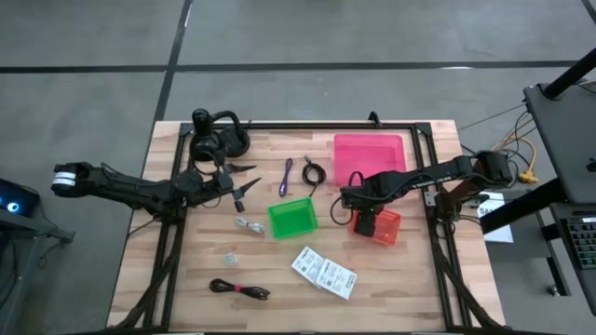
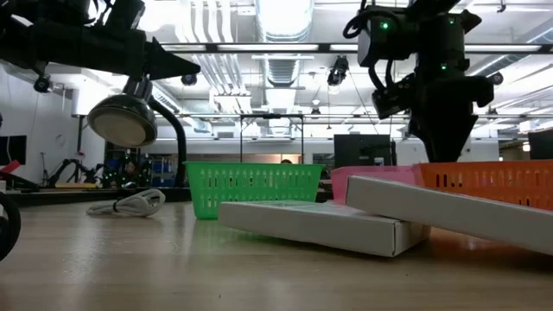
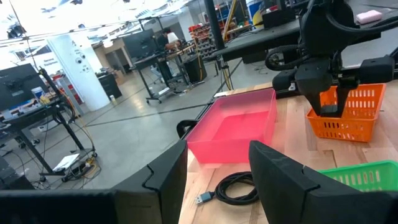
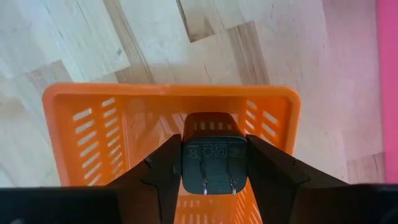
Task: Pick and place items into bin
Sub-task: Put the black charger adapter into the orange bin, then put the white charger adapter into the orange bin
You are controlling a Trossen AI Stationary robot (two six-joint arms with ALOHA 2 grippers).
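Right arm reaches in from the worktop's [image 1: 140,251] right edge, wrist turned down, right gripper [image 4: 211,163] poised directly above the orange basket [image 4: 93,134]; its fingers [image 4: 161,171] are clamped on a small black plug adapter [image 4: 211,158], two metal prongs facing the wrist camera. Left arm stretches high from the left edge, left gripper [image 1: 244,184] near the black headphones [image 1: 219,138]; its fingers [image 3: 283,180] stand partly apart with nothing between them. Containers: the pink bin [image 1: 370,154] at the far right-centre looks bare inside; the green basket [image 1: 292,218] mid-worktop shows nothing inside (interior only seen from above); the orange basket's floor is mostly hidden by the adapter. Loose items: purple screwdriver [image 1: 287,176] and coiled black cable [image 1: 313,173] lie side by side between headphones and pink bin; a pale cable [image 1: 248,224] just left of the green basket; white packets [image 1: 324,271] and a black-red cable [image 1: 239,288] toward the near edge. Open wood lies along the near left and right corners.
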